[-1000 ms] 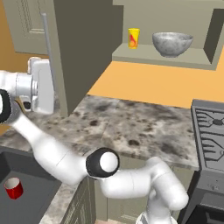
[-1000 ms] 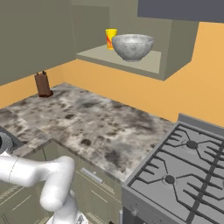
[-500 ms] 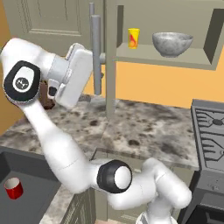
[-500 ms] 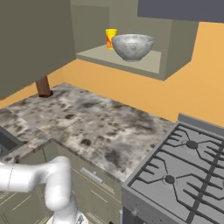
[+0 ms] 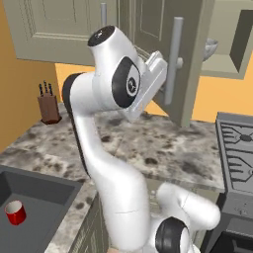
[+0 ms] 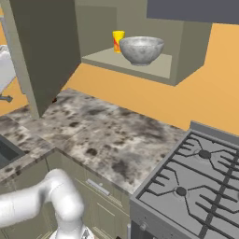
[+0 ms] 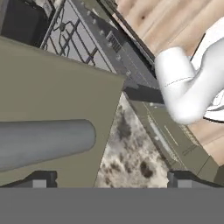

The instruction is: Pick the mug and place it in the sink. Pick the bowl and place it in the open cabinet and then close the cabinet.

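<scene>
The grey-white marbled bowl (image 6: 141, 49) stands on the shelf of the upper cabinet (image 6: 189, 51); the left base view shows just its rim (image 5: 211, 47) past the door. The cabinet door (image 5: 195, 74) stands half swung across the opening, and its silver bar handle (image 5: 174, 59) faces me. My gripper (image 5: 165, 66) is up against the door's outer face beside that handle, open and holding nothing. In the hand view the door panel (image 7: 52, 83) and the handle's end (image 7: 48, 140) sit just above my gripper (image 7: 111, 179). The red mug (image 5: 16, 213) stands upright in the dark sink (image 5: 47, 185).
A yellow cup (image 6: 118, 40) stands on the shelf behind the bowl. A knife block (image 5: 48, 105) sits on the speckled counter (image 5: 163, 143) by the orange wall. The stove (image 6: 196, 186) flanks the counter on the right. My own arm rises across the middle of the left base view.
The arm has swung up and to the right, and the cabinet door has swung with it across the opening, now hiding most of the bowl in the left base view. The gripper stays open.
</scene>
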Controlling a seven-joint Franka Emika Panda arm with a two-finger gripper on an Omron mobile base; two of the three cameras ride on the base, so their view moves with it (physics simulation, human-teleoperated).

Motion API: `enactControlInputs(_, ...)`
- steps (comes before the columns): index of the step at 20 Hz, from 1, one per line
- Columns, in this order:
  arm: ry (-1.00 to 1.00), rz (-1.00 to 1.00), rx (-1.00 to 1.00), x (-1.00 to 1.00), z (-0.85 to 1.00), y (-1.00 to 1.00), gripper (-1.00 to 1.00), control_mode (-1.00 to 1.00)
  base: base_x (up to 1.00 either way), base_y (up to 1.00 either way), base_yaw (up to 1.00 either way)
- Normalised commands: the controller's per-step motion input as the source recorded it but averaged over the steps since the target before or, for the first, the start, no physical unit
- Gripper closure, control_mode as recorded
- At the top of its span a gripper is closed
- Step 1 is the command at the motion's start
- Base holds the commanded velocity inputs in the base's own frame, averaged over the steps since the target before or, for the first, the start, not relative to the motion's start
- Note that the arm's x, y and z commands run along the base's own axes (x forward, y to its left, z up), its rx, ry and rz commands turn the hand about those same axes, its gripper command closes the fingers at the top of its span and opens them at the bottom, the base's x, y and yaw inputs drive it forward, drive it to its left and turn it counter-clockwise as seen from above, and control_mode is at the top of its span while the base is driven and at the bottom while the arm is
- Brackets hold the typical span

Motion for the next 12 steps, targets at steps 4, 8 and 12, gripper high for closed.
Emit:
enactControlInputs(4,-0.35,0.5,0.18,0.27,-0.36,-1.0,-1.0,-1.0,0.0,0.0,0.0)
enactControlInputs(8,-0.34,0.52,0.17,0.46,-0.41,-1.0,-1.0,-1.0,0.0,0.0,0.0)
enactControlInputs(12,-0.29,0.47,0.14,0.75,-0.14,-1.0,-1.0,-1.0,0.0,0.0,0.0)
